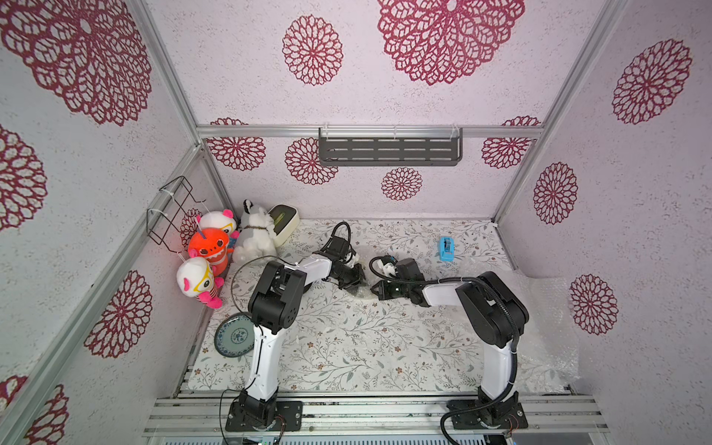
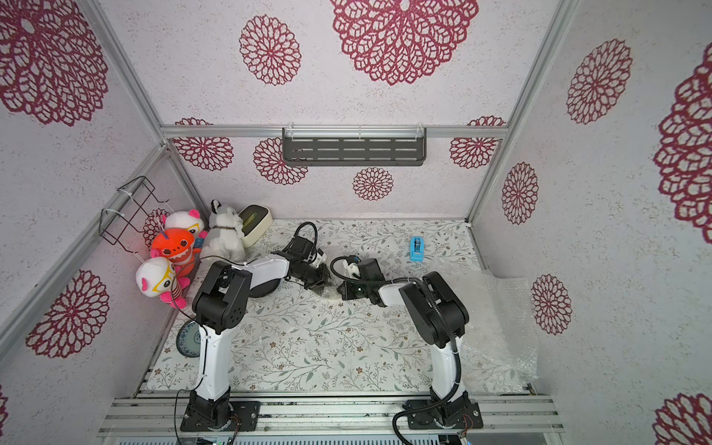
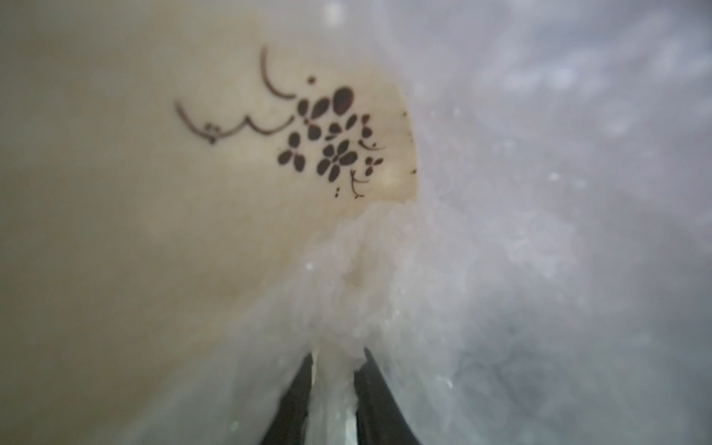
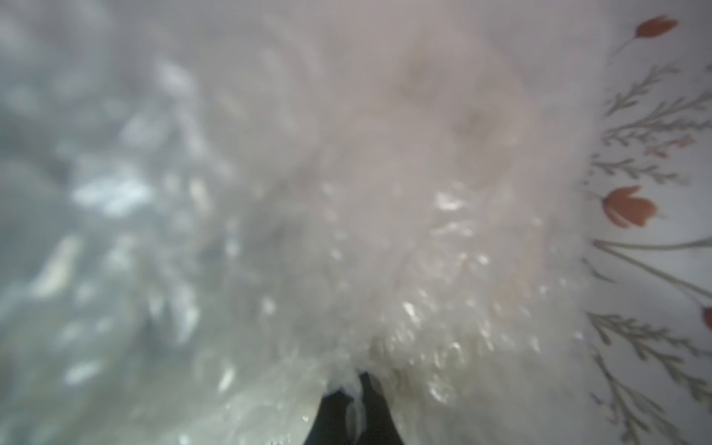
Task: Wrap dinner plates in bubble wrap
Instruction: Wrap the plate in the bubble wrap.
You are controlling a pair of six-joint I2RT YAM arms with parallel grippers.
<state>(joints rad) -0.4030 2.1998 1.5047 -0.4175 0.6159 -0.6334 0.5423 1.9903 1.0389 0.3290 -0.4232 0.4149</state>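
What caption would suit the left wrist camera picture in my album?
A cream floral plate half covered by bubble wrap, with a bunched fold lying between the robot's left fingers.

You see the bubble wrap [image 3: 520, 231] as clear, crinkly, glistening plastic; the cream plate [image 3: 173, 231] looks smooth and glazed; the counter [image 1: 346, 346] wears a matt printed covering; the toys [image 1: 252, 231] are plush.
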